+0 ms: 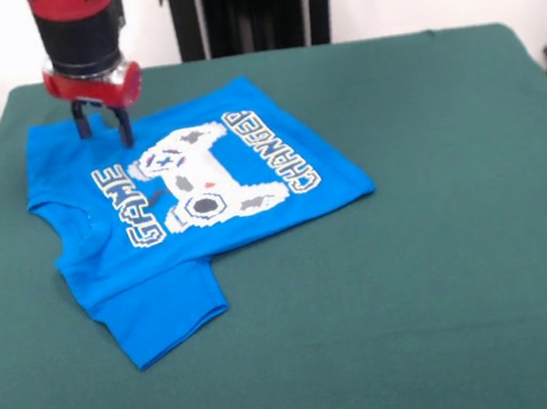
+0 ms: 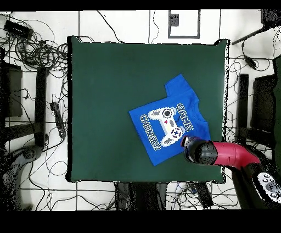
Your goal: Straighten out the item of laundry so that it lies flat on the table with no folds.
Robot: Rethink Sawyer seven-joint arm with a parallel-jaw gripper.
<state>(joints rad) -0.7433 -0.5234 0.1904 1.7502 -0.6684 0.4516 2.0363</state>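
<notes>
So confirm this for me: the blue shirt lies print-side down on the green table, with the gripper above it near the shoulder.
Not quite. The blue shirt lies print-side up: the front view shows the controller print and lettering. The rest holds: it is on the green table, with the gripper above it near the shoulder.

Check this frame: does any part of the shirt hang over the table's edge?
No: the whole shirt lies within the green table.

Robotics lab. A green-topped table [image 2: 110, 99] stands on a pale tiled floor [image 2: 131, 25], ringed by loose black cables [image 2: 33, 49] and dark equipment stands [image 2: 41, 99]. A red robot arm [image 2: 233, 154] reaches over it.
</notes>
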